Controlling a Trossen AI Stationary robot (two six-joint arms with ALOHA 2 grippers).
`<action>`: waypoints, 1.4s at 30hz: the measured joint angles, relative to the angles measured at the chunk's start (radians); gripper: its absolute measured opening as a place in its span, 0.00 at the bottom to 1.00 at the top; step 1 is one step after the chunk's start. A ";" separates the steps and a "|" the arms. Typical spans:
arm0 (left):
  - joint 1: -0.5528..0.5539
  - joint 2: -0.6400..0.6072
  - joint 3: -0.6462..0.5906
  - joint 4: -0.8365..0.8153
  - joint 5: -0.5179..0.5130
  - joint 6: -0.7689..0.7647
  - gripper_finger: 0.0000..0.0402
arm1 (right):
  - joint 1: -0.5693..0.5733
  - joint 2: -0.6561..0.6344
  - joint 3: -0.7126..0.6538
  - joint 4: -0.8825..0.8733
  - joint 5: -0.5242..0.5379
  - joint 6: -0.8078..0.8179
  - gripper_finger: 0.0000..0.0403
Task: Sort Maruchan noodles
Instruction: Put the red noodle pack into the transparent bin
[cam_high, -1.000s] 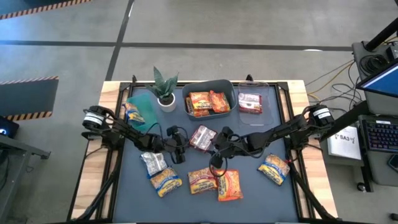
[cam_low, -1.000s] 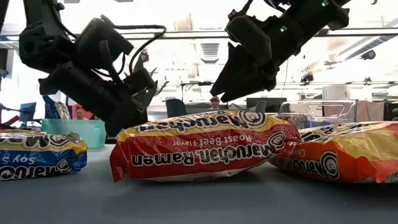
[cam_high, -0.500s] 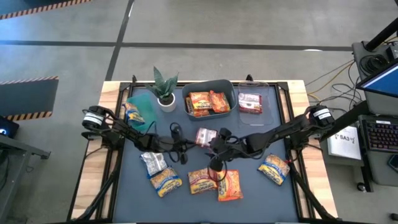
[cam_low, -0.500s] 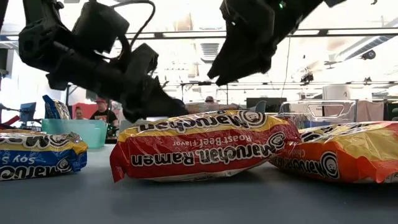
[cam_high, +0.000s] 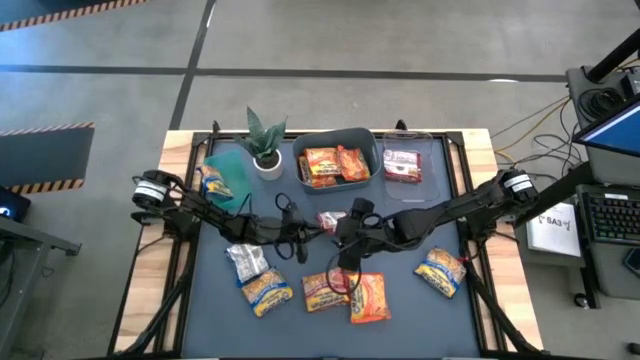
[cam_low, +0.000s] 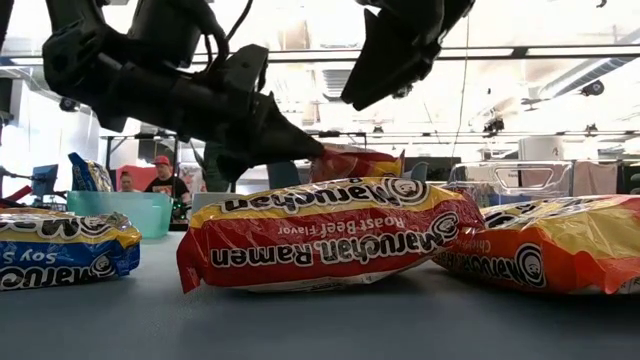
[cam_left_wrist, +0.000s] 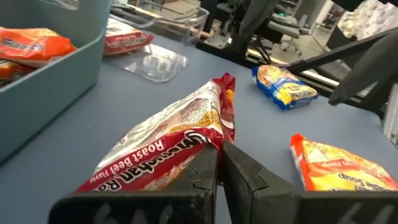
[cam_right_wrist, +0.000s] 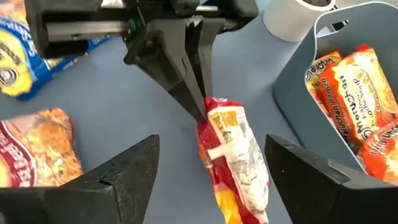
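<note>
My left gripper is shut on a red-and-white Maruchan packet at mid-table, in front of the grey bin. The packet also shows in the low view, raised behind the front row. My right gripper hangs open above this packet, one finger on either side and well clear of it. Other Maruchan packets lie flat on the mat: a silver one, a yellow-blue one, a red one, an orange one and a blue-yellow one. My left gripper pinches the red packet's crimped end between its two fingertips. The fingers come nearly level from the table's left side. The packet stands on edge, sticking out beyond the fingertips toward the right arm; whether its lower edge touches the mat I cannot tell.
At the far side stand a teal container with a blue packet, a potted plant, a grey bin with orange packets and a clear tray with a red packet. People show in the room beyond the table.
My left gripper has shut on the red packet's end, risen and tipped toward level. The packet, flat on the mat before, now stands on edge and is raised. My right gripper has gone up, away from the packet, and stays open.
</note>
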 joint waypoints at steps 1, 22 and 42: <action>0.001 0.000 0.001 0.000 -0.005 0.000 0.00 | -0.001 0.000 0.001 -0.005 0.000 -0.008 0.71; 0.010 0.001 0.026 -0.006 -0.032 0.000 0.00 | -0.092 0.126 -0.021 0.000 -0.037 -0.231 0.64; 0.010 0.001 0.029 0.017 -0.031 0.024 0.06 | -0.124 0.142 -0.021 0.004 -0.056 -0.237 0.30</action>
